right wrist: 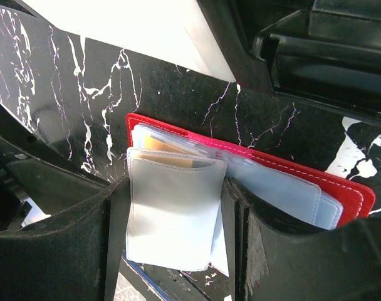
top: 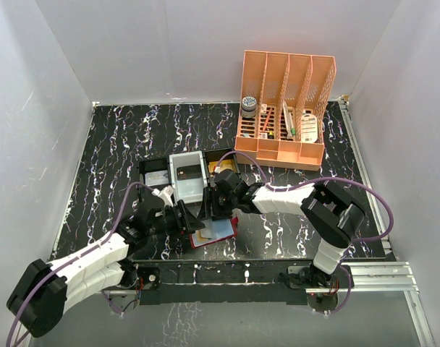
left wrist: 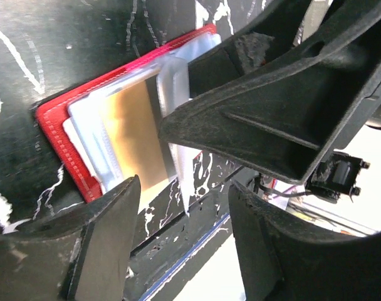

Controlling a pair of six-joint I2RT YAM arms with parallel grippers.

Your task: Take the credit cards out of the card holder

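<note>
The red card holder [top: 197, 242] lies open near the table's front edge, its clear sleeves fanned out. My right gripper [right wrist: 175, 188] is shut on one sleeve [right wrist: 172, 219], lifting it off the red cover [right wrist: 341, 185]. A tan-orange credit card [left wrist: 131, 135] sits in the sleeves, and its top edge [right wrist: 156, 145] shows behind the raised one. Under the right finger lies a pale blue-grey card or sleeve [right wrist: 284, 191]. My left gripper [left wrist: 184, 188] is open at the holder's near edge. The sleeve's hanging tip is between its fingers, touching neither. From above, both grippers [top: 195, 224] [top: 214, 206] meet over the holder.
A black compartmented tray [top: 155, 170] with a grey insert [top: 187, 177] stands just behind the grippers. Further back on the right is an orange rack [top: 285, 108] holding small items. The holder lies close to the table's front edge [top: 227, 262].
</note>
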